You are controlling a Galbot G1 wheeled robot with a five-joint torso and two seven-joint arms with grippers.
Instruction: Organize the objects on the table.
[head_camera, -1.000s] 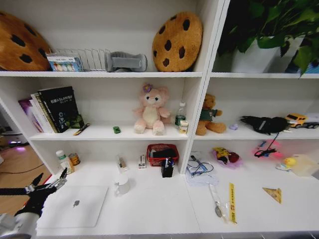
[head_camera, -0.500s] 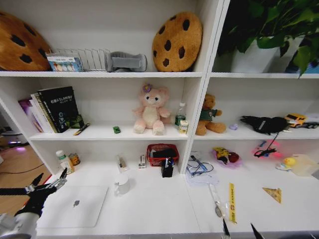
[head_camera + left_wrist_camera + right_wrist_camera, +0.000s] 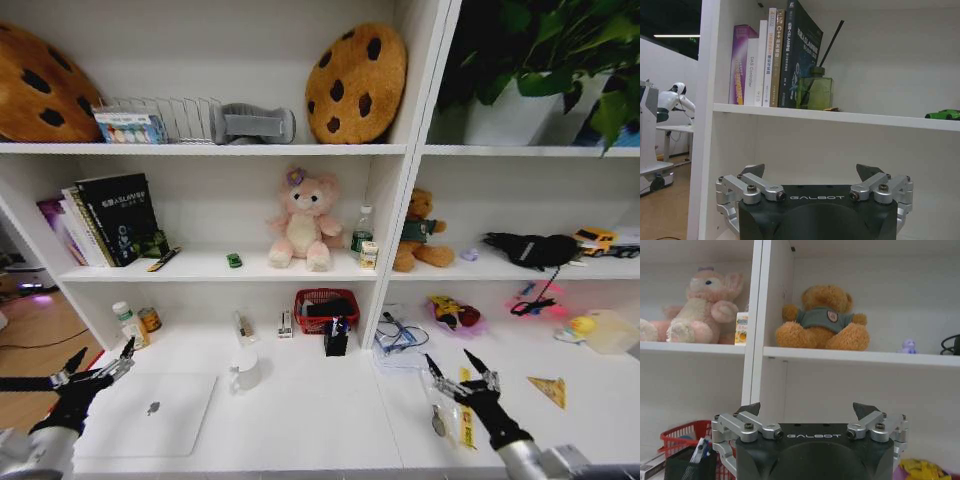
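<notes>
Risen into view over the table (image 3: 330,420), right pincer (image 3: 458,370) spreads wide, empty; left pincer (image 3: 98,360) likewise.

Counted: two cookie cushions (image 3: 355,82), two plush toys (image 3: 303,220), one laptop (image 3: 150,411), one mug (image 3: 244,371), one red basket (image 3: 326,306), two grippers (image 3: 455,377).

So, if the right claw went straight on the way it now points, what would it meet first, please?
Probably the white shelf edge under the brown teddy bear, since the open right claw points at the shelving; depth is unclear.
</notes>
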